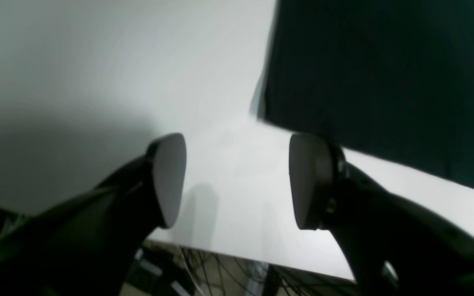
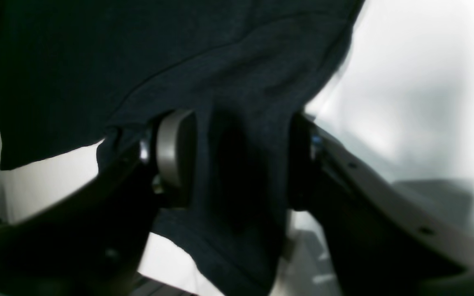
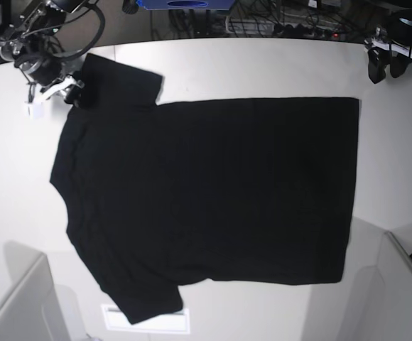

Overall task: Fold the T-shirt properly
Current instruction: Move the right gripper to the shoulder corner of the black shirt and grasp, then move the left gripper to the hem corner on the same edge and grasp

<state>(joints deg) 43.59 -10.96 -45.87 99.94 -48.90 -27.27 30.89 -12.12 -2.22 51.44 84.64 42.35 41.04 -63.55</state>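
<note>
the right gripper (image 2: 237, 160) has its jaws spread wide with a hanging fold of the shirt (image 2: 179, 57) between them; the pads sit either side of the cloth and do not look pressed onto it, so i read it as released around the sleeve rather than clamped, though blur makes this unsure. the left gripper (image 1: 237, 181) is also spread wide and holds nothing, with bare table (image 1: 97, 74) between its pads and the shirt's corner (image 1: 385, 74) just past its right pad, up and to the right in its wrist view. in the base view the shirt (image 3: 213, 206) lies flat, plain side up, long axis running across the table (image 3: 277, 64), collar end and sleeves toward the right gripper (image 3: 74, 92), hem toward the left gripper (image 3: 387, 67). the right arm sits at the far sleeve; the left hangs just beyond the far hem corner, apart from the cloth. the next grasp likely turns on each arm taking its own far corner.
</note>
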